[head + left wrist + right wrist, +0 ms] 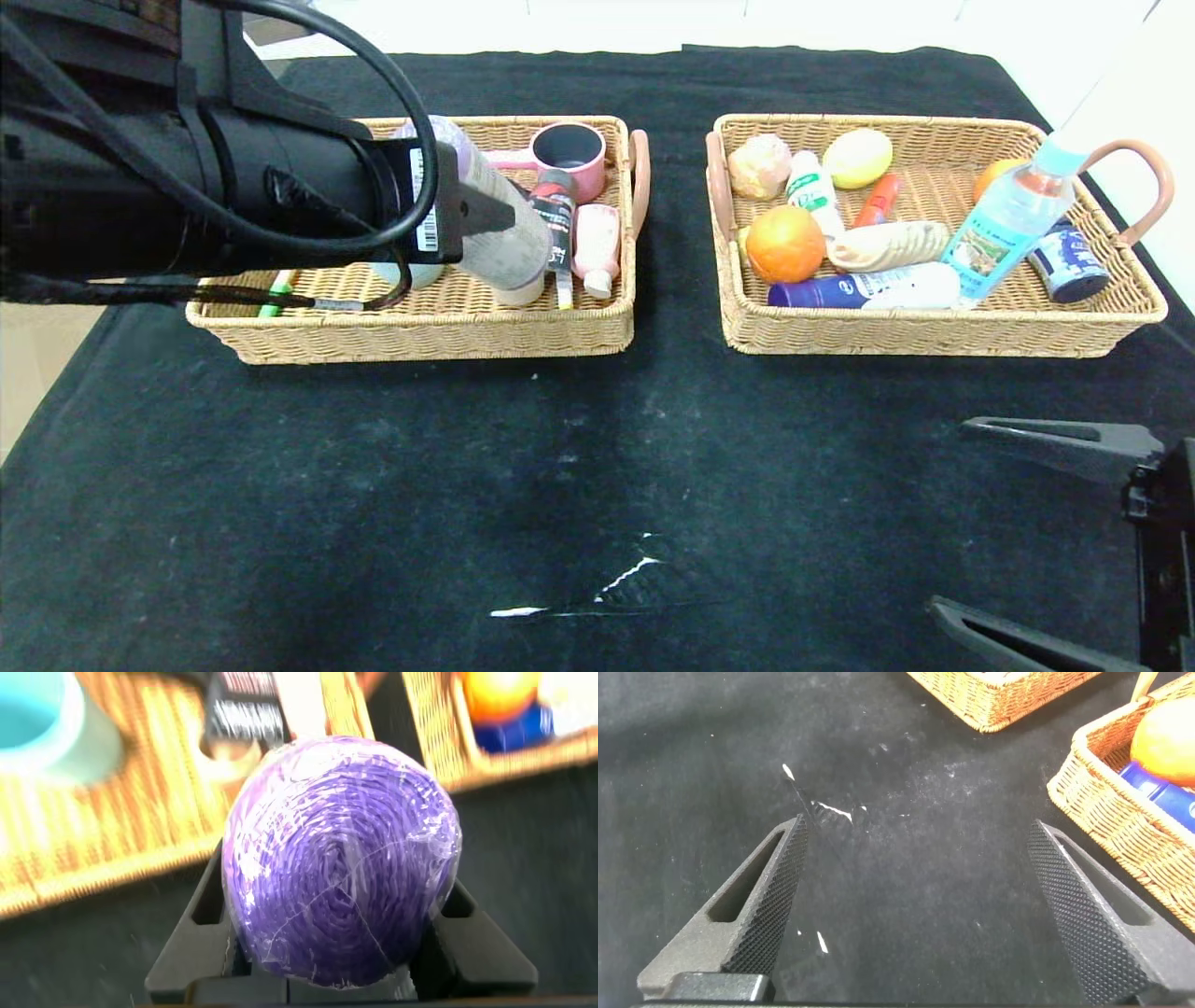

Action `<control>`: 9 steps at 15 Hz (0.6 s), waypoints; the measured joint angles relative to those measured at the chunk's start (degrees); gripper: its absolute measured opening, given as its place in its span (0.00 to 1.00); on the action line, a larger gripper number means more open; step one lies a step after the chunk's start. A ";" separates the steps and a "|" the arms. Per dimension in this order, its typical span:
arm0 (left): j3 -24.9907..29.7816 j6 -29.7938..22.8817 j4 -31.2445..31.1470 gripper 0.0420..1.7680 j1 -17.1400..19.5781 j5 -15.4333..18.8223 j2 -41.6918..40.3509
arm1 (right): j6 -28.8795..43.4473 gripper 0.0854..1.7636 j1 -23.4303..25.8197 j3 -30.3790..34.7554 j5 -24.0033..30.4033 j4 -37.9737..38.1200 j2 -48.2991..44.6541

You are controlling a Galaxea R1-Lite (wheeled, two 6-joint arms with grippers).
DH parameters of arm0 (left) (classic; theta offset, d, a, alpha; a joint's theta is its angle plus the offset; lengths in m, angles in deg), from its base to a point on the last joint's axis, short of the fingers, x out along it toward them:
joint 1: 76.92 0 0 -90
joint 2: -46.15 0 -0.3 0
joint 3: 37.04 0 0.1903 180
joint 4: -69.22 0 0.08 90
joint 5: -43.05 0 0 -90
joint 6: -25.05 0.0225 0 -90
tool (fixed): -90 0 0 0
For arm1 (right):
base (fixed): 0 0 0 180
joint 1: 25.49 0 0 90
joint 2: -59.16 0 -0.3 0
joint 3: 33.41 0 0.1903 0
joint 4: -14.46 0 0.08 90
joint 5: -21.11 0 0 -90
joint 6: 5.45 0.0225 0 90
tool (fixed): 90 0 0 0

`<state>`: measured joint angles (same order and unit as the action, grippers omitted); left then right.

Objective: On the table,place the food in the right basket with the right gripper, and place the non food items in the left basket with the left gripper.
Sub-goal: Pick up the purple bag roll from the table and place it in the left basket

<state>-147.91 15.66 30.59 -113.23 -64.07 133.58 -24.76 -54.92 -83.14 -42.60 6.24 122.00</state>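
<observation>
My left gripper (pixel 485 217) is shut on a purple roll wrapped in clear film (pixel 504 245) and holds it above the front part of the left basket (pixel 429 341). In the left wrist view the purple roll (pixel 341 859) fills the space between the fingers (pixel 201 910). My right gripper (pixel 952 518) is open and empty over the bare table at the lower right; in the right wrist view it (pixel 917 831) has only black cloth between its fingers. The right basket (pixel 934 341) holds an orange (pixel 784 245), a lemon (pixel 857 157), a water bottle (pixel 1013 219) and a can (pixel 1069 261).
The left basket also holds a pink cup (pixel 568 149), a pink bottle (pixel 596 245) and a dark tube (pixel 557 210). Black cloth (pixel 560 485) covers the table in front of both baskets. A gap separates the two baskets.
</observation>
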 joint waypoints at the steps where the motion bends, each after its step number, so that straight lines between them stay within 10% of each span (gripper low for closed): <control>1: 1.15 1.27 3.06 0.50 0.95 0.09 0.05 | 0.02 0.97 0.00 0.00 -0.02 0.02 0.00; 9: 12.04 11.36 24.88 0.50 7.29 0.50 1.65 | 0.02 0.97 0.00 0.00 0.00 0.00 0.05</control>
<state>-135.87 27.02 55.47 -105.94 -63.57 135.23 -24.74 -54.92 -83.14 -42.60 6.24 122.05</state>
